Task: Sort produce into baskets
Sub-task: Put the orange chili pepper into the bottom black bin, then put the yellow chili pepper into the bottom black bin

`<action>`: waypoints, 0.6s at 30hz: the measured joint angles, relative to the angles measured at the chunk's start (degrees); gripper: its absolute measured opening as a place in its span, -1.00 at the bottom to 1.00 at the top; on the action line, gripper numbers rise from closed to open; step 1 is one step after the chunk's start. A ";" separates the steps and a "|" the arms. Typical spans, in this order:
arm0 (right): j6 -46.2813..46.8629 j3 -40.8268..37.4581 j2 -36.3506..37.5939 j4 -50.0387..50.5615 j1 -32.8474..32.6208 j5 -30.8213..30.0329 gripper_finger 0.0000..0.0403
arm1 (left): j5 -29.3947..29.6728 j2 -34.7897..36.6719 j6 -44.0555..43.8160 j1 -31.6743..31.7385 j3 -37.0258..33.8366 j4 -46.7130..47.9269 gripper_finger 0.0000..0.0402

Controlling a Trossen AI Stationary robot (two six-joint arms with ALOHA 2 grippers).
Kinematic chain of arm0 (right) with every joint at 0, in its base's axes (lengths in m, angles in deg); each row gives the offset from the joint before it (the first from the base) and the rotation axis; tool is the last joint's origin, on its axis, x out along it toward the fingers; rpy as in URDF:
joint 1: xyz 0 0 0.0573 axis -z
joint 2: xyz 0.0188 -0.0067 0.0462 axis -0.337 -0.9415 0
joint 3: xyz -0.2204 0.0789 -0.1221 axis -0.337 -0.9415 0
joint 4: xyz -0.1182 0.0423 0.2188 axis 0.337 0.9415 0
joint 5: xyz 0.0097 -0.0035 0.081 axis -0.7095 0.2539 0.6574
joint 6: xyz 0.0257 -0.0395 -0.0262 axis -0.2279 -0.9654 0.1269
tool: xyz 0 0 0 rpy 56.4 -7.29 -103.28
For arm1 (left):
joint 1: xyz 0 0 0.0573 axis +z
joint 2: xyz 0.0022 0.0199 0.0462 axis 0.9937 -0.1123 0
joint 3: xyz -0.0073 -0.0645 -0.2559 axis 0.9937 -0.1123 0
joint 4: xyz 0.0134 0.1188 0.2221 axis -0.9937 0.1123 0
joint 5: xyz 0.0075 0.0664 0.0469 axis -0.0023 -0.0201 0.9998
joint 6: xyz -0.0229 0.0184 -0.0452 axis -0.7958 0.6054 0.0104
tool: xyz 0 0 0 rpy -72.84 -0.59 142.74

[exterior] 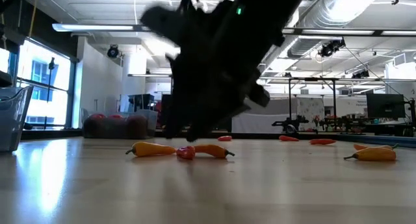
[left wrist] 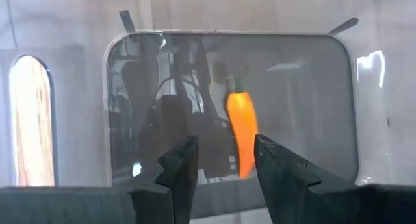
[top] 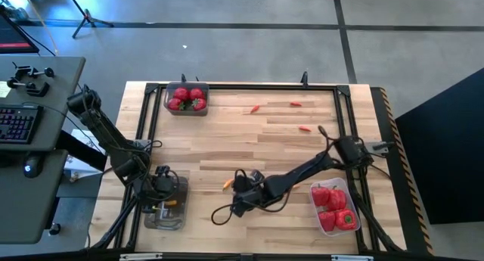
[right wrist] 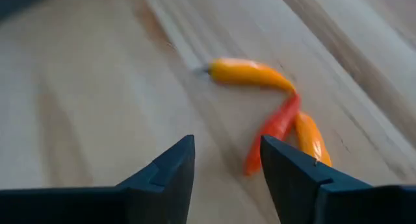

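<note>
The table point(top: 287, 151) is pale wooden planks with a black metal frame along its edges. Three clear plastic tubs with rounded corners stand on it. The tub point(top: 187, 99) at the far left corner holds small round red fruits point(top: 189, 97) with green tops. The tub point(top: 335, 206) near the front right corner holds glossy red bell peppers point(top: 333, 206) with green stems. The tub point(top: 165, 203) near the front left corner holds one slim orange pepper point(left wrist: 242, 132), smooth, tapered, with a small green stem.

The left arm bends down over that front left tub, its claw point(left wrist: 225, 160) hanging just above it, fingers a little apart and holding nothing; the orange pepper lies in the tub beyond them.

The right arm stretches low from the right edge toward the middle of the front edge. Its claw point(right wrist: 225, 164) is open and empty, pointing down at the wood just beside a small cluster: two curved orange peppers point(right wrist: 252, 73) and a thin red pepper point(right wrist: 273, 130) between them, touching one another.

Three more tiny red pieces point(top: 295, 104) lie scattered toward the far edge, well apart.
</note>
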State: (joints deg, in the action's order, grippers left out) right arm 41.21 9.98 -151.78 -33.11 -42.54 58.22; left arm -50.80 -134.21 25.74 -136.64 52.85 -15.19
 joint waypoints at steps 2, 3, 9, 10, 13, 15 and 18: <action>2.63 1.03 -1.61 2.21 0.12 -0.21 -0.22 | 0.06 0.00 0.13 -0.01 0.00 0.03 -0.34; 3.61 1.42 -2.29 2.77 0.14 -0.20 -0.23 | 0.06 0.02 0.13 -0.01 0.00 0.02 -0.34; 7.34 1.88 -3.84 3.41 0.33 -1.56 -0.43 | -0.25 0.42 0.13 -0.70 0.02 -0.03 -0.36; 7.79 1.88 -3.84 3.64 0.31 -2.10 -0.48 | -0.20 0.75 0.15 -0.93 0.05 -0.06 -0.36; 8.07 1.88 -3.90 3.51 0.31 -3.32 -0.62 | -0.18 2.01 -0.04 -1.02 0.09 -0.02 -0.36; 8.04 2.39 -3.93 4.30 0.31 -2.96 -0.65 | -0.15 2.95 -0.14 -1.02 0.09 -0.02 -0.36; 7.52 4.03 -3.99 6.25 0.31 -0.39 -0.61 | -0.15 4.10 -0.17 -1.02 0.09 0.00 -0.36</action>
State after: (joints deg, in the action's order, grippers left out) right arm 48.73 14.00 -155.77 -26.86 -42.24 57.83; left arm -50.95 -130.11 25.57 -137.66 52.94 -15.19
